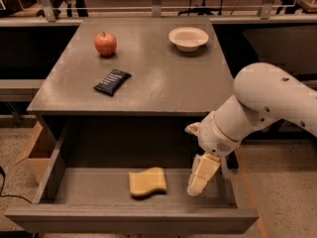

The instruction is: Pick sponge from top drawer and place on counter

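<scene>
The pale yellow sponge (147,181) lies flat on the floor of the open top drawer (129,217), near its middle front. My gripper (201,176) points down into the drawer's right part, about a hand's width to the right of the sponge and not touching it. It holds nothing. The white arm (267,103) reaches in from the right. The grey counter (163,78) lies above and behind the drawer.
On the counter stand a red apple (105,43) at the back left, a white bowl (188,37) at the back right and a dark packet (112,81) left of the middle. A cardboard box (34,150) sits on the floor left of the cabinet.
</scene>
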Controlling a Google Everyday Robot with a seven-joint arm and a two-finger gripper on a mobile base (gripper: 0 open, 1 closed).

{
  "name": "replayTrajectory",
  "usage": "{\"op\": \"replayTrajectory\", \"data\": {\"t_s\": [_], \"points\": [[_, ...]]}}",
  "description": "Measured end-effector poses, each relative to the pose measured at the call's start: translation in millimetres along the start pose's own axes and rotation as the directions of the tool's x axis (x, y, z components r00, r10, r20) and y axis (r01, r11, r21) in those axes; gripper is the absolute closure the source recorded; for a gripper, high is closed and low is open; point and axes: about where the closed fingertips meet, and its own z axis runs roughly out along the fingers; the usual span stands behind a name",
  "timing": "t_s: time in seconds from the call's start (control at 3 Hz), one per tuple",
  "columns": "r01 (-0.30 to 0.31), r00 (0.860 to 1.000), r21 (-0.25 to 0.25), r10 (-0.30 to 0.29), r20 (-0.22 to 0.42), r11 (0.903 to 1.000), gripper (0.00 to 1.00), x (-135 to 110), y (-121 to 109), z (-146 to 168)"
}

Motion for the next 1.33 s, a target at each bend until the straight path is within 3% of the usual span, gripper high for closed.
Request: {"op": "replayTrajectory", "data": {"t_s": [0.67, 1.0, 1.33], "points": [[0.051, 0.993, 0.055, -0.057, 0.106, 0.9972, 0.00, -20, -20, 54], [0.050, 0.980, 0.086, -0.066, 0.186, 0.9950, 0.00, -35, -36, 85], [0.051, 0.973, 0.096, -0.071, 0.218, 0.9940, 0.00, -43, -46, 104]]}}
